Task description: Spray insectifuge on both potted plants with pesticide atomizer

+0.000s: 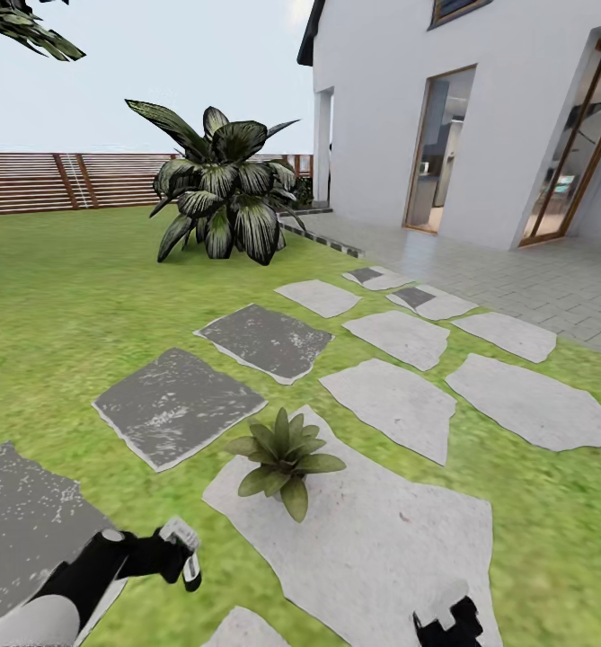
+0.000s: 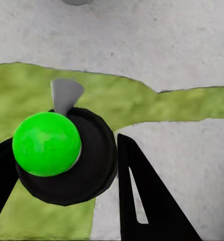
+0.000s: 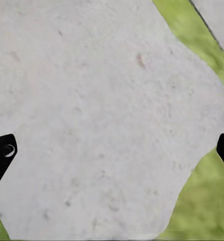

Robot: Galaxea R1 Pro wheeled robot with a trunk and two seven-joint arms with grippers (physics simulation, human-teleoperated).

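Atomizer (image 2: pixel 57 155) apparently in left end effector (image 1: pixel 181 550)

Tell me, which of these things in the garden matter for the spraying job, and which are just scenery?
Part of the job:
- small potted plant on the big stepping stone
- left gripper, holding a bottle-like object with a bright green cap
- right gripper, open over the stone

Just scenery:
- big dark bush
- fence
- house
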